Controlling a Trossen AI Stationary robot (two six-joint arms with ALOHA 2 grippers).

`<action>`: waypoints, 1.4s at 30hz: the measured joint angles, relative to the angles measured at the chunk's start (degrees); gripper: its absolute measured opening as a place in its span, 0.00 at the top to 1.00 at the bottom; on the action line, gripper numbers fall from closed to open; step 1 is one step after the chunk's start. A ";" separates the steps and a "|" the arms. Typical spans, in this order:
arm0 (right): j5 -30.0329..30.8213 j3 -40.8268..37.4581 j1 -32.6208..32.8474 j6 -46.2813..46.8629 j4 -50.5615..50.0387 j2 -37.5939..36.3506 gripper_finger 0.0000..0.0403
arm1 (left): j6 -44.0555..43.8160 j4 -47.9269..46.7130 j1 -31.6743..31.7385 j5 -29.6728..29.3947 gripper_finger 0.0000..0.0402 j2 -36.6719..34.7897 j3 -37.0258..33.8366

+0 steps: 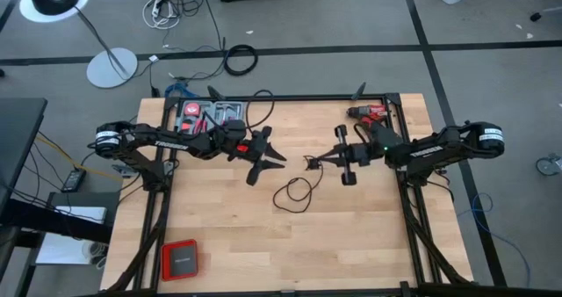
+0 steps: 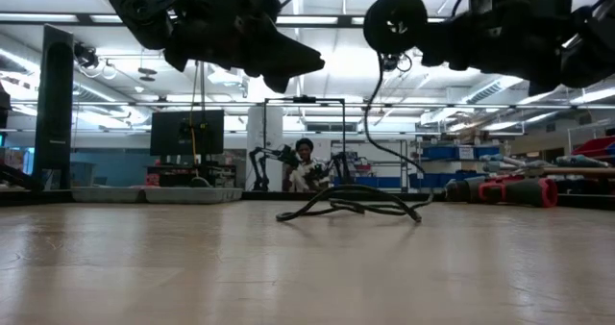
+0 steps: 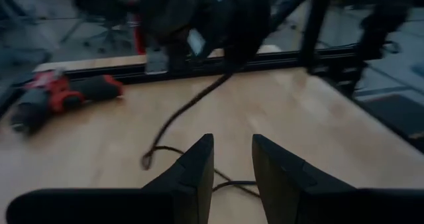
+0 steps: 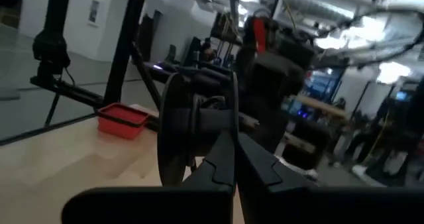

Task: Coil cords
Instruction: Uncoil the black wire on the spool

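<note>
1. Table — pale wood, smooth planks with a soft sheen.
2. Cord — thin black, rubbery, matt.
3. Drill — red and black plastic, slightly glossy.
4. Left gripper fingers — dark matt plastic.

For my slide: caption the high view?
Right gripper shut on thin black cord, lifting one end above the wooden table; left gripper open.

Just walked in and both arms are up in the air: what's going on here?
The right pincer is shut on one end of the thin black cord and holds it above the table. The cord hangs down and lies in a loose loop on the wooden table. The left pincer hangs open above the table, holding nothing.
</note>
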 joint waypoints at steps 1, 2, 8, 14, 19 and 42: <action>0.08 0.00 0.30 -0.74 0.49 0.00 1.00 | 0.02 -0.01 0.00 -1.45 0.74 0.00 0.00; 0.39 0.00 0.51 -1.26 1.27 0.00 1.00 | 0.02 -0.02 0.00 -3.22 0.74 0.00 0.00; 5.77 2.21 1.69 -4.30 1.37 0.00 1.00 | 3.81 0.16 0.00 -8.85 0.70 0.47 0.00; 12.51 7.29 3.24 -11.52 -8.45 0.98 1.00 | 6.13 0.43 0.04 -13.36 0.61 0.48 0.00; 14.45 10.21 3.28 -13.96 -8.60 2.08 1.00 | 7.42 0.28 -0.02 -14.43 0.61 0.48 0.00; 14.80 16.63 4.81 -15.85 -6.57 9.57 1.00 | 7.36 -0.54 0.00 -20.41 0.61 0.48 0.00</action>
